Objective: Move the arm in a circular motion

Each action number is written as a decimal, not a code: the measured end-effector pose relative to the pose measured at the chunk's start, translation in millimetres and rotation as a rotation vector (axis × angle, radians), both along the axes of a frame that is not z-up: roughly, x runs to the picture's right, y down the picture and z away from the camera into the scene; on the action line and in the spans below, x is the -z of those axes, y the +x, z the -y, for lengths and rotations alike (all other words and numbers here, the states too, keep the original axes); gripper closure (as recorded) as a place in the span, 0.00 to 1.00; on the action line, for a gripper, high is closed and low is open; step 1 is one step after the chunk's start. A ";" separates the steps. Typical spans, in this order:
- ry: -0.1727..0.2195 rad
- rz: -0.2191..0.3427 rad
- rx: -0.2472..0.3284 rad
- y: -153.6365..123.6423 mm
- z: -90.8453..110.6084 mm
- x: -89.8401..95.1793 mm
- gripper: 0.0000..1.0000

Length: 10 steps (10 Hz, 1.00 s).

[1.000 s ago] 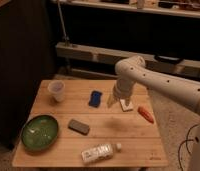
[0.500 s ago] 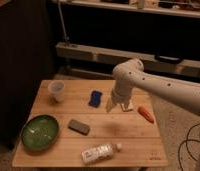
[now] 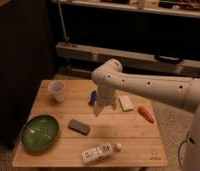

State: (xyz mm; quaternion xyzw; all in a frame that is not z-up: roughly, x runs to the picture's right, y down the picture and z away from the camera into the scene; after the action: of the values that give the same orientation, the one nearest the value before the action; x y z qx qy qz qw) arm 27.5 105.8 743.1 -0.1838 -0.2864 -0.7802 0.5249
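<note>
The arm (image 3: 148,86) is a big glossy white tube with small dark holes. It reaches in from the right and bends at a rounded elbow (image 3: 107,75) over the middle of the wooden table (image 3: 128,137). From the elbow a short link drops to the pale tapered gripper (image 3: 98,108), which hangs well above the table top, right of a blue object (image 3: 92,97) that it partly hides. Nothing shows in the gripper.
On the table are a clear plastic cup (image 3: 56,90) at the back left, a green bowl (image 3: 39,132) at the front left, a dark grey block (image 3: 79,126), a lying bottle (image 3: 100,151), a white packet (image 3: 126,102) and an orange-red object (image 3: 146,114). Dark shelving stands behind.
The arm has swung left across the table. Its gripper now hangs by the blue object, and the white packet that it covered before now shows.
</note>
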 end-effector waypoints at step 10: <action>0.008 0.067 0.083 6.8 37.6 -37.9 0.35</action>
State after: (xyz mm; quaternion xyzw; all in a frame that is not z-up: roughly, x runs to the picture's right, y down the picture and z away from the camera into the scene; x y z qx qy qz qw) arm 34.4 68.2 781.0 -0.1671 -0.2926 -0.8083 0.4828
